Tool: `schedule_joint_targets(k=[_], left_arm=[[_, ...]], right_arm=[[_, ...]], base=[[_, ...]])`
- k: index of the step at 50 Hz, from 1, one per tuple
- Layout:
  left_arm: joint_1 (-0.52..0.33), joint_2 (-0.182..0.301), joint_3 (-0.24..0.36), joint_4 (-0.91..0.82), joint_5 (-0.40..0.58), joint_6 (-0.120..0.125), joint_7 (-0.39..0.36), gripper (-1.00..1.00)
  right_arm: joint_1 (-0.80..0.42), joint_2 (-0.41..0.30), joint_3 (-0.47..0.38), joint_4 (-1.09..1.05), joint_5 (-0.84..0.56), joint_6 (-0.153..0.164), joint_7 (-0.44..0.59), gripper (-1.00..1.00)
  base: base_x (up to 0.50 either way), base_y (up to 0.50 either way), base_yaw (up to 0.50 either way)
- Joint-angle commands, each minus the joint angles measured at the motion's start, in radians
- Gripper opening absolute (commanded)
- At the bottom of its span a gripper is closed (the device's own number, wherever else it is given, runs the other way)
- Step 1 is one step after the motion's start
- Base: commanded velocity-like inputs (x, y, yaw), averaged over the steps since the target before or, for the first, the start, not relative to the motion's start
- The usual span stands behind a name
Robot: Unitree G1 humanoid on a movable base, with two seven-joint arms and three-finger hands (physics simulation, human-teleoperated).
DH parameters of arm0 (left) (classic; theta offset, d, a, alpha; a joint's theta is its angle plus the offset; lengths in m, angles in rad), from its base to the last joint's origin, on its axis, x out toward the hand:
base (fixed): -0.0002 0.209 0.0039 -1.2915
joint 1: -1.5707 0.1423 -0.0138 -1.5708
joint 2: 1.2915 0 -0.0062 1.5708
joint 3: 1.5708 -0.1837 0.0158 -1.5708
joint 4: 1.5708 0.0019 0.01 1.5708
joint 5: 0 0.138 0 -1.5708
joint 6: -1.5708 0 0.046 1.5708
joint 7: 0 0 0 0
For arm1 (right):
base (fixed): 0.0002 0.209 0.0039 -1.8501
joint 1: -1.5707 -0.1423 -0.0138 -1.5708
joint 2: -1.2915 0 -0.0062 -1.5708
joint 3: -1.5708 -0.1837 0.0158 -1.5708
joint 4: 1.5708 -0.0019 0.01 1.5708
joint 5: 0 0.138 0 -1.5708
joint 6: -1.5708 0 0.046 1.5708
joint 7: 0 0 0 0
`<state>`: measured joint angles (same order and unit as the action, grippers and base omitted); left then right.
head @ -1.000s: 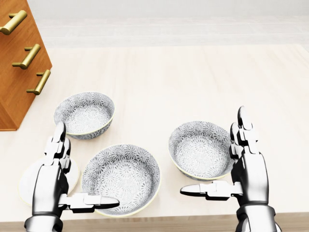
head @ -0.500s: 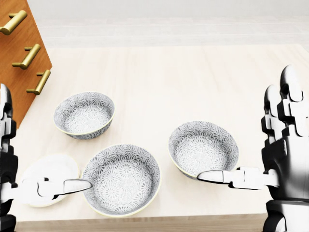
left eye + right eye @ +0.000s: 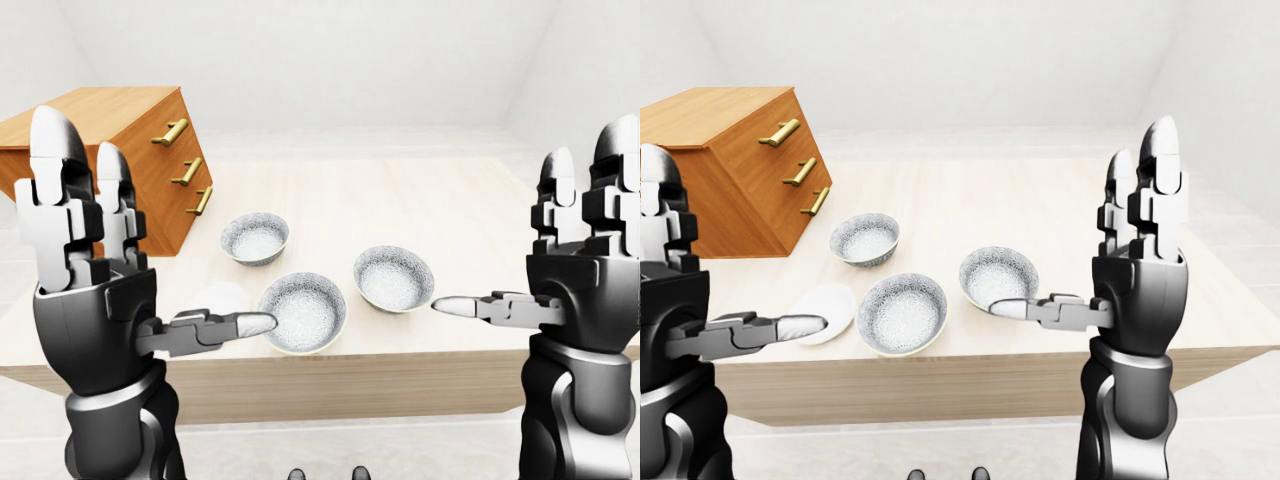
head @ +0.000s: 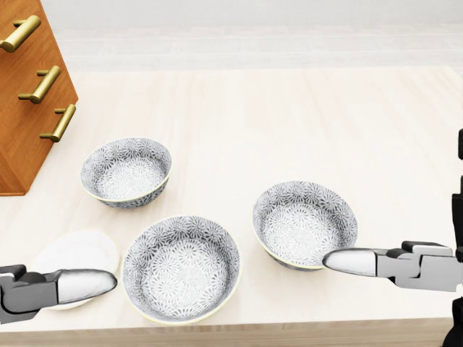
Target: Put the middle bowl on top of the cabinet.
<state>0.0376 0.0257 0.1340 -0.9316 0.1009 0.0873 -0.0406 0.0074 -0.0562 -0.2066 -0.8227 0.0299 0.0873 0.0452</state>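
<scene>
Middle bowl (image 4: pixel 181 267) sits on the table (image 4: pixel 289 123) between the two hands, just right of the left hand's (image 3: pixel 95 320) thumb tip. The cabinet (image 3: pixel 110 130) stands beyond that hand. Both hands are spread wide and hold nothing. The right hand's (image 3: pixel 1140 300) thumb points at the right bowl (image 4: pixel 304 223). A third bowl (image 4: pixel 126 172) lies nearer the cabinet, and a white plate (image 4: pixel 76 253) lies under the left thumb.

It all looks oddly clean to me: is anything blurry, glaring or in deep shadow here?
Head view: sharp throughout, even light, only a faint soft shadow under the middle bowl. Left-eye view: the near left hand looks as crisp as the far cabinet; no blur. Right-eye view: mild sheen on the right hand, no glare.
</scene>
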Motion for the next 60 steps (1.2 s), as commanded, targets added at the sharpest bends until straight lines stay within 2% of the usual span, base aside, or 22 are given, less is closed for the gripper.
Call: schedule_joint_targets(k=[1, 9, 20, 27, 34, 35, 36, 37, 38, 40, 41, 49, 57, 60], left_arm=[[-0.029, 0.004, -0.005, -0.078, 0.014, 0.0, -0.003, 1.0], [-0.028, -0.001, 0.005, -0.07, 0.017, 0.0, 0.002, 1.0], [-0.01, -0.005, -0.012, -0.048, 0.026, 0.0, 0.007, 1.0], [-0.014, -0.004, 0.008, -0.044, 0.031, 0.0, 0.012, 1.0], [-0.021, -0.004, 0.018, -0.053, 0.018, 0.0, 0.01, 1.0], [-0.037, -0.032, 0.058, -0.07, -0.018, 0.0, 0.016, 1.0], [-0.038, -0.029, 0.059, -0.07, -0.023, 0.0, 0.02, 1.0], [-0.044, -0.002, 0.037, -0.055, -0.012, 0.0, 0.01, 1.0], [-0.04, 0.001, 0.026, -0.055, 0.003, 0.0, 0.023, 1.0], [-0.03, -0.027, 0.049, -0.084, -0.045, 0.0, 0.013, 1.0], [-0.031, -0.016, 0.043, -0.076, -0.039, 0.0, 0.015, 1.0], [-0.013, -0.006, 0.043, -0.051, -0.044, 0.0, 0.021, 1.0], [-0.017, 0.002, 0.054, -0.061, -0.043, 0.0, 0.014, 1.0], [0.005, -0.001, 0.02, -0.04, -0.019, 0.0, 0.025, 1.0]], right_arm=[[-0.009, -0.02, -0.013, -0.038, -0.029, 0.0, 0.013, 1.0], [-0.002, -0.001, -0.027, -0.039, -0.022, 0.0, 0.02, 1.0], [0.006, 0.0, 0.0, -0.093, -0.042, 0.0, 0.024, 1.0], [-0.036, -0.004, -0.04, -0.125, 0.007, 0.0, 0.02, 1.0], [-0.015, -0.002, -0.027, -0.101, 0.006, 0.0, 0.02, 1.0], [-0.017, -0.004, -0.027, -0.098, 0.005, 0.0, 0.02, 1.0], [-0.017, -0.004, -0.027, -0.098, 0.005, 0.0, 0.02, 1.0], [-0.017, -0.005, -0.025, -0.101, 0.002, 0.0, 0.019, 1.0], [-0.015, -0.005, -0.022, -0.104, -0.001, 0.0, 0.019, 1.0], [-0.009, -0.007, -0.016, -0.093, -0.012, 0.0, 0.022, 1.0], [-0.005, -0.003, -0.012, -0.086, -0.002, 0.0, 0.031, 1.0], [0.006, -0.007, 0.016, -0.123, -0.037, 0.0, 0.045, 1.0], [-0.005, -0.001, -0.012, -0.118, -0.026, 0.0, 0.051, 1.0], [0.01, 0.0, -0.003, -0.112, -0.034, 0.0, 0.057, 1.0]], base=[[0.0, 0.0, 0.0], [0.0, 0.0, 0.0], [0.0, 0.0, 0.0], [0.0, 0.0, 0.0], [0.0, 0.0, 0.0], [0.0, 0.0, 0.0], [0.0, 0.0, 0.0], [0.0, 0.0, 0.0], [0.0, 0.0, 0.0], [0.0, 0.0, 0.0], [0.0, 0.0, 0.0], [0.04, 0.49, 0.0], [0.04, 0.5, 0.0], [0.04, 0.5, 0.0]])
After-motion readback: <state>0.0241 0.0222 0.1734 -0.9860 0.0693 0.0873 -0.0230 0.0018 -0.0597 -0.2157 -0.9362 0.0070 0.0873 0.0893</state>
